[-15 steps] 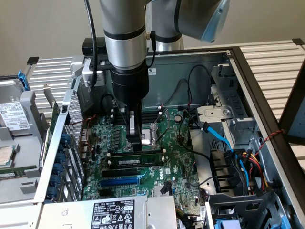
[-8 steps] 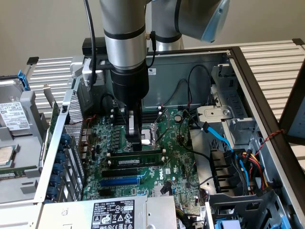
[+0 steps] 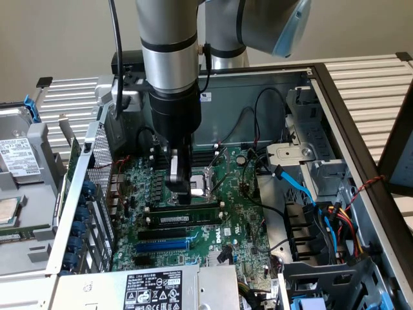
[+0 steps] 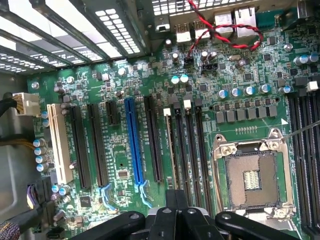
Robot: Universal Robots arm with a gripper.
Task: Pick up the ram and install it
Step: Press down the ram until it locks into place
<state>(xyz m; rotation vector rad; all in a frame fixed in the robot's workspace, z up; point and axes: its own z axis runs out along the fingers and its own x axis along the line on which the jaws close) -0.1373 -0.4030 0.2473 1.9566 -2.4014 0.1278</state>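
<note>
Green ram (image 3: 186, 208) seated, closed claw (image 3: 179, 191) above

Ram (image 3: 185, 212) partly hidden behind gripper (image 3: 178, 191); seating in slot cannot be told; PSU label (image 3: 153, 289) cut by exterior view's lower edge, print too small to read; CPU socket (image 3: 208, 179) partly blocked by arm.

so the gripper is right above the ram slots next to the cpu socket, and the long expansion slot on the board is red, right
Not quite. The long expansion slot is blue, not red, as the wrist view shows; the exterior view shows it blue too. The rest holds: the gripper hangs just over the ram slots, next to the cpu socket.
</note>
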